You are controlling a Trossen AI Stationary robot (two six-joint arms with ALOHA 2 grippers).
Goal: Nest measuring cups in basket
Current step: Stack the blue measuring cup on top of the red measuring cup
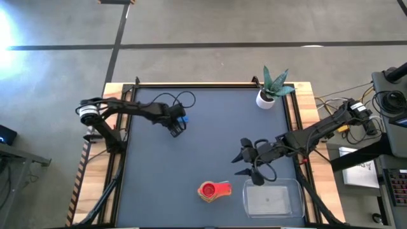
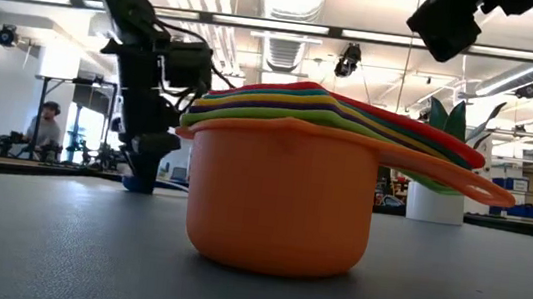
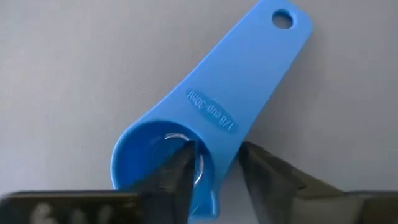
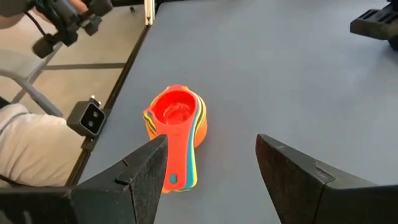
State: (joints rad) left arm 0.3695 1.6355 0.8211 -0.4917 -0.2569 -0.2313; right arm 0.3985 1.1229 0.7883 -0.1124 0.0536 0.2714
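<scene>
A blue measuring cup [image 3: 205, 118] lies on the table left of centre, bowl up, its handle up off the surface. My left gripper [image 3: 217, 177] is low over it and open. One finger stands inside the bowl and the other outside its wall beside the handle's root, with table showing between that finger and the wall. The other cups sit nested in one stack [image 1: 213, 189], red on top and orange [image 2: 280, 206] at the bottom, standing near the near edge. My right gripper [image 1: 241, 158] hovers open to the right of and beyond the stack [image 4: 177, 124]. The clear basket [image 1: 272, 198] stands right of the stack.
A white plant pot [image 1: 266, 97] stands at the far right corner. Bare dark table lies between the blue cup and the stack. A small camera [image 4: 91, 117] sits at the table's near edge, and part of a person [image 4: 25, 146] shows beyond that edge.
</scene>
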